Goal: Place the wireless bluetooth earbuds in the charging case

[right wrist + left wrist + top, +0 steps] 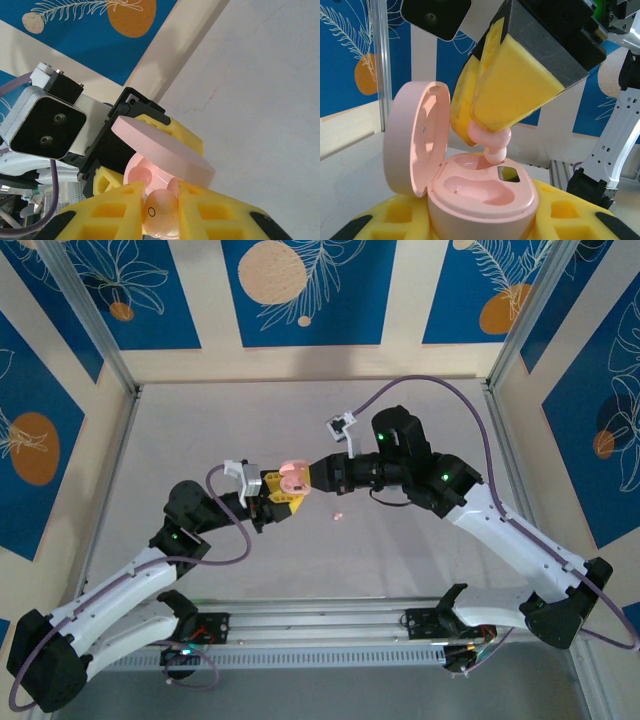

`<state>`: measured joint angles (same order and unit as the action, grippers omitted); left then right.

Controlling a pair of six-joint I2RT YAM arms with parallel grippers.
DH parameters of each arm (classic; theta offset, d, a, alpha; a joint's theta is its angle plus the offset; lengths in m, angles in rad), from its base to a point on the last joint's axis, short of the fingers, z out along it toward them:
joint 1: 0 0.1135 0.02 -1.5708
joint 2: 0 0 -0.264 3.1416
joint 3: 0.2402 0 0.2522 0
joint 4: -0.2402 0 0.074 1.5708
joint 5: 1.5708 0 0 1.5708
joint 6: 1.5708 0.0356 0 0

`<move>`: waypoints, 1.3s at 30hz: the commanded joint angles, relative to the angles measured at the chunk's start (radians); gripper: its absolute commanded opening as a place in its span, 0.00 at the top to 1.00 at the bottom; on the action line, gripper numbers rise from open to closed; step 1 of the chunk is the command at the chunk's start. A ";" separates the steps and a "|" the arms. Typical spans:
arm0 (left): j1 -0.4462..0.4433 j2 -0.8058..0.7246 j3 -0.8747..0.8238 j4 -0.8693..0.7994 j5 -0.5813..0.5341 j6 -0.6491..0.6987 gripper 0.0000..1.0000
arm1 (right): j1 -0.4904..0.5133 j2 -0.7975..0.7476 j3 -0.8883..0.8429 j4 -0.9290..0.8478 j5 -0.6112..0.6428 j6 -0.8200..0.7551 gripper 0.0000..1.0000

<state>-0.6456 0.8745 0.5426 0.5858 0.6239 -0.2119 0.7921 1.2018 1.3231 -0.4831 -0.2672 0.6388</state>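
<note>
Above the grey table [400, 560], the left gripper [277, 492] is clamped around a round pink plastic charging case [485, 197] with its lid open. The right gripper [161, 212] pinches a tiny pink plastic earbud [492, 142] tightly, right at the case's well.

No word, brand or number can be read in any view. In the right wrist view, a small dark ring like a letter O is printed on the pink earbud [161, 216]. In the left wrist view, a tiny faint mark is seen on the inside of the lid [412, 140] of the pink charging case [480, 210], at the lid's left part, but it is too small to be read.
</note>
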 commanded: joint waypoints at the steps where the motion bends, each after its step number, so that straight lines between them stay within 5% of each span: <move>1: -0.009 -0.003 0.003 0.082 0.024 -0.021 0.75 | 0.024 0.021 0.026 -0.063 0.047 -0.057 0.76; 39: -0.009 -0.001 -0.002 0.097 0.023 -0.024 0.75 | 0.045 0.029 0.040 -0.032 0.093 -0.080 0.75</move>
<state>-0.6456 0.8795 0.5362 0.6029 0.6079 -0.2302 0.8310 1.2339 1.3609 -0.5095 -0.1898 0.5758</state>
